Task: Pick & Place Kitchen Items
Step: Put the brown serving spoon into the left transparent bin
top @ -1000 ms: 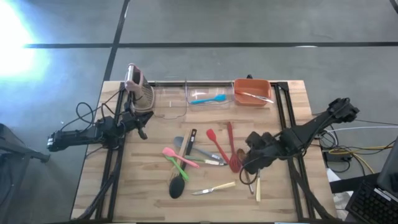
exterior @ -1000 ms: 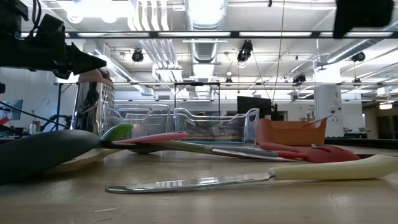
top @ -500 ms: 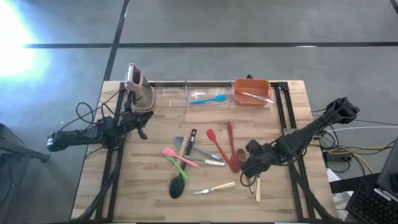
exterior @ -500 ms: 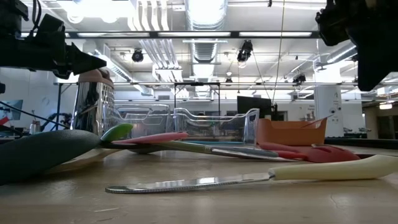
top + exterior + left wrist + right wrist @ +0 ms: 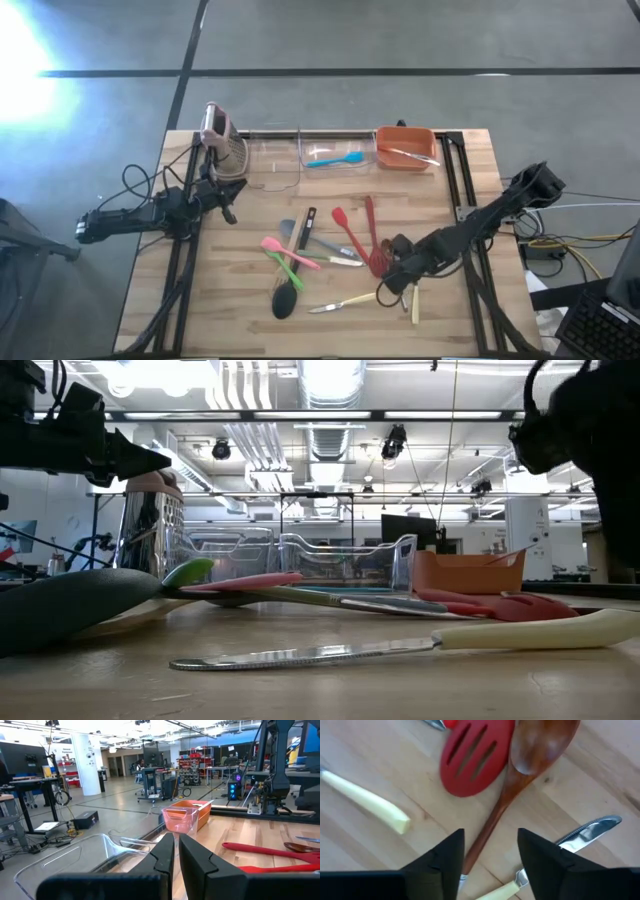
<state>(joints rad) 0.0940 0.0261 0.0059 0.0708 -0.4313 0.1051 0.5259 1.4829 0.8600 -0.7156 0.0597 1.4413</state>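
Where the utensils lie scattered mid-table, a wooden spoon (image 5: pixel 520 775) sits right under the right gripper (image 5: pixel 487 852), whose fingers are spread with the handle running between them, not pinched. Just beside the spoon's bowl is a red slotted spatula (image 5: pixel 475 757); a pale-handled knife (image 5: pixel 365 800) lies to one side, another knife (image 5: pixel 585 832) to the other. Seen from above, the right gripper (image 5: pixel 397 268) is low over the right end of the pile, w/ a red spoon (image 5: pixel 345 230), pink spatula (image 5: pixel 288 252), green one (image 5: pixel 283 265) and black ladle (image 5: pixel 286 295) to its left. Far edge: clear bin (image 5: pixel 338 150) holding a blue spatula (image 5: pixel 334 159), orange bin (image 5: pixel 405 147) right of it, box grater at far left. Left gripper (image 5: pixel 228 203) hangs near the grater, fingers pressed together, holding nothing.
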